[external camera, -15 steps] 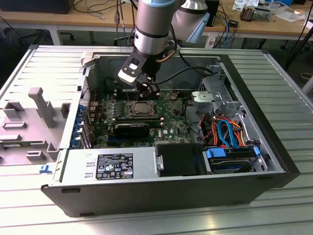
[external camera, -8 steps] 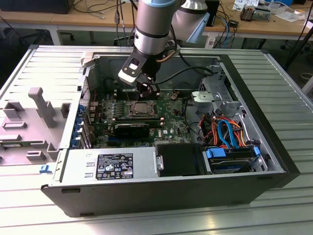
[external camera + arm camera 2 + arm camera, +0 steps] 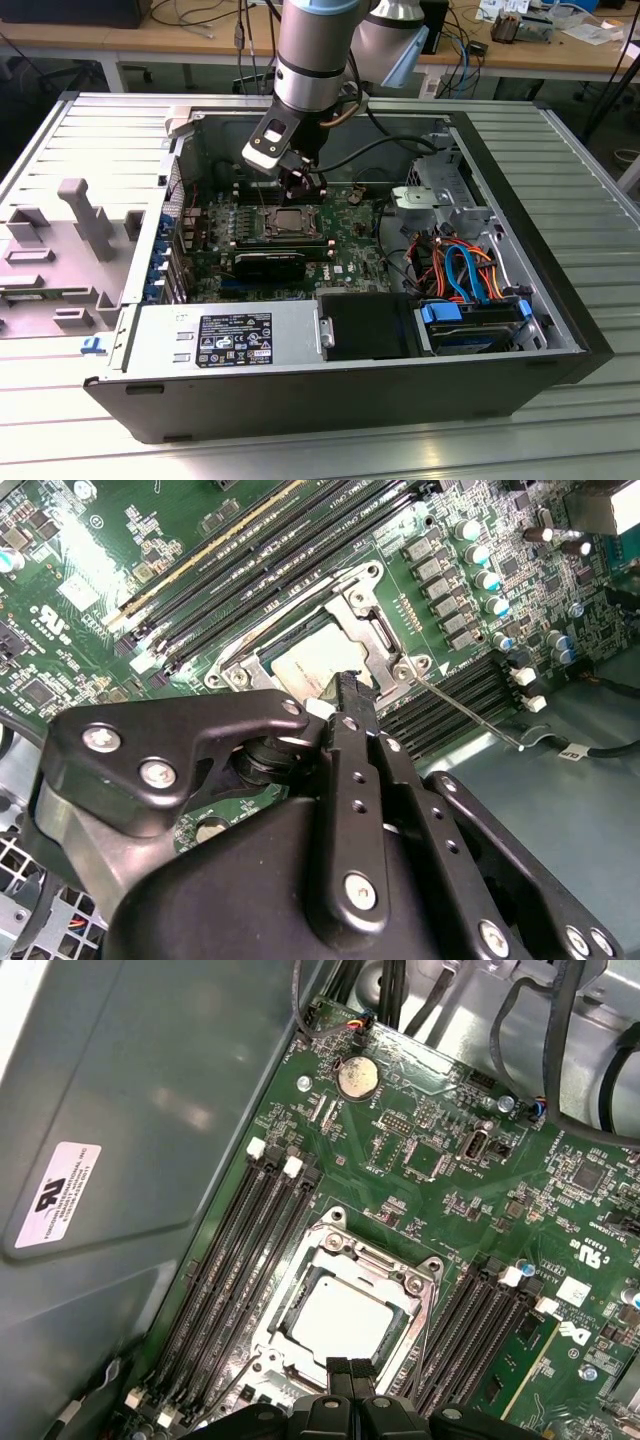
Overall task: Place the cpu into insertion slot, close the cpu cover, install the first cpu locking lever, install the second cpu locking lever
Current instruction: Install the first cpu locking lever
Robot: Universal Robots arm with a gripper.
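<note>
One gripper (image 3: 350,1370), black, its two fingertips pressed together side by side with nothing between them. In both wrist views the tips sit at one edge of the socket; whether they touch the metal cannot be told.

One cpu (image 3: 338,1322), silvery-grey top, seated flat in the insertion slot (image 3: 292,1305).

One cpu cover (image 3: 372,1260), a silver frame lying down around the chip, whose top shows through the window.

One thin wire lever (image 3: 465,712), running out from a corner of the socket across the neighbouring memory slots.

Several long black memory slots (image 3: 240,1260), flanking the socket on both sides.

One green circuit board (image 3: 420,1160) with a coin cell (image 3: 357,1078) beyond the socket.

One open computer case (image 3: 560,300), into which the arm (image 3: 315,50) reaches from above.
</note>
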